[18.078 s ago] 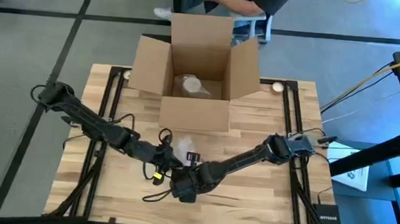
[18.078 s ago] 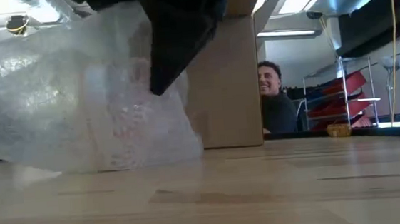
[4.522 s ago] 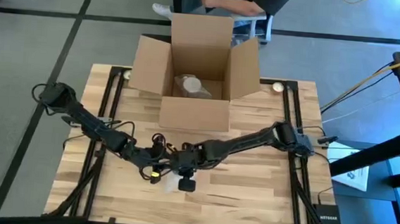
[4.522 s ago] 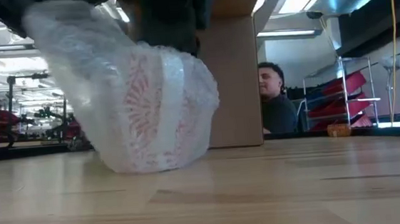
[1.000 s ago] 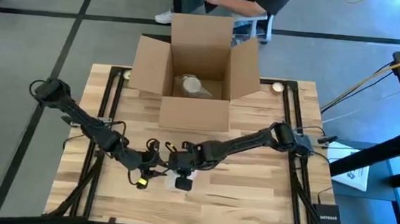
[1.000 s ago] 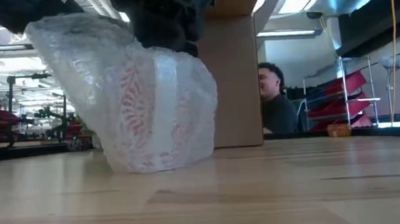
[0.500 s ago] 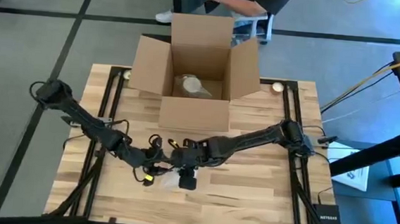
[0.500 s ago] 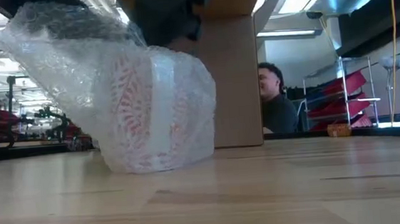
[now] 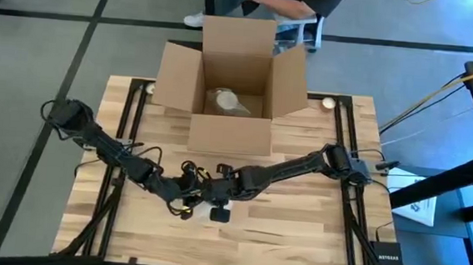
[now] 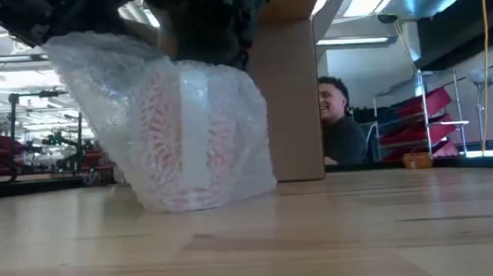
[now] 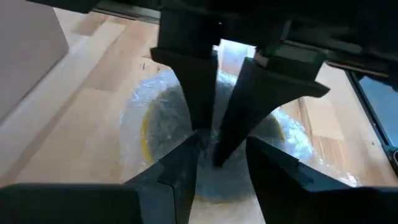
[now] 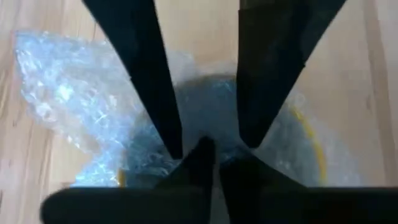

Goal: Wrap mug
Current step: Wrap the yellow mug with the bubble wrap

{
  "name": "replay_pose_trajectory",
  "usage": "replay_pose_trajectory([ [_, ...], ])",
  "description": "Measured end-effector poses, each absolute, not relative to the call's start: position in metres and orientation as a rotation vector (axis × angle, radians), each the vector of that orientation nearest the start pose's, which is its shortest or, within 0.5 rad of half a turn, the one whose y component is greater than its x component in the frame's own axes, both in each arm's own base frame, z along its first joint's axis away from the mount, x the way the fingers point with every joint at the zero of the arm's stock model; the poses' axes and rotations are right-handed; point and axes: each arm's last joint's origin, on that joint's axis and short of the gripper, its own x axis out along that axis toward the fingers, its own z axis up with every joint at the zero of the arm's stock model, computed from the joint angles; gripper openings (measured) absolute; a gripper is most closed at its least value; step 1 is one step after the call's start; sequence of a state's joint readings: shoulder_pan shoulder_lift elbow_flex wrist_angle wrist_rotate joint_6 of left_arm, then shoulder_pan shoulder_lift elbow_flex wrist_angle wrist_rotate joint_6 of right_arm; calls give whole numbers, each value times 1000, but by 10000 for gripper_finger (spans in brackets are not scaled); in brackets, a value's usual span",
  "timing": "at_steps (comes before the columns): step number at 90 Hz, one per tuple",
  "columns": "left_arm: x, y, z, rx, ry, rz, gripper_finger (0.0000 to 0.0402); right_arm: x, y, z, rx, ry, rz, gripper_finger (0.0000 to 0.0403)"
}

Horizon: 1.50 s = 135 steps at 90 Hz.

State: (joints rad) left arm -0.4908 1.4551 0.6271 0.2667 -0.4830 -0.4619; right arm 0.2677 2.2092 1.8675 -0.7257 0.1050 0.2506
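1. Your mug (image 10: 189, 134) stands upright on the wooden table (image 9: 296, 229), toward its front middle, swathed in bubble wrap (image 10: 101, 88). The low view shows a pink pattern through the plastic, and both wrist views show a yellow rim.
2. Your left gripper (image 9: 188, 198) sits directly over the mug's mouth. In the left wrist view (image 11: 216, 171) its two fingers stand slightly apart, tips pressed down into the wrap gathered at the opening; you cannot tell whether they pinch the film.
3. Your right gripper (image 9: 217, 205) meets the left one over the same spot. In the right wrist view (image 12: 208, 140) its fingers are close together, tips pointing down into the wrapped mouth, between the other gripper's tips.
4. Behind the mug stands an open cardboard box (image 9: 234, 74), at the table's far edge, with a wrapped bundle (image 9: 228, 101) inside.
5. A person (image 10: 341, 135) is seen beyond the table, beside the box.
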Motion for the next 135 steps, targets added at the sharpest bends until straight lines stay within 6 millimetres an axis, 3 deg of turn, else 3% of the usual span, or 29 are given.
replay_pose_trajectory([
  [9, 252, -119, 176, -190, 483, 106, 123, 455, 122, 211, 32, 1065, 22, 12],
  [30, 251, -121, 176, -174, 484, 99, 123, 445, 120, 246, 56, 1009, 62, 4],
  [47, 251, -121, 176, -159, 484, 90, 123, 451, 119, 236, 51, 1009, 94, 1],
  [62, 250, -122, 175, -115, 489, 73, 123, 463, 123, 198, 30, 1059, 99, 0],
  [68, 250, -123, 175, -115, 487, 69, 123, 464, 124, 193, 31, 1075, 95, 0],
  [83, 250, -123, 175, -111, 488, 66, 123, 459, 125, 203, 45, 1078, 91, 0],
  [106, 250, -123, 175, -107, 488, 66, 123, 436, 116, 249, 36, 1069, 65, 0],
  [117, 250, -123, 175, -105, 491, 67, 123, 437, 110, 248, 24, 1072, 26, 0],
  [135, 250, -123, 175, -105, 489, 67, 123, 451, 110, 213, -8, 1112, -33, 0],
])
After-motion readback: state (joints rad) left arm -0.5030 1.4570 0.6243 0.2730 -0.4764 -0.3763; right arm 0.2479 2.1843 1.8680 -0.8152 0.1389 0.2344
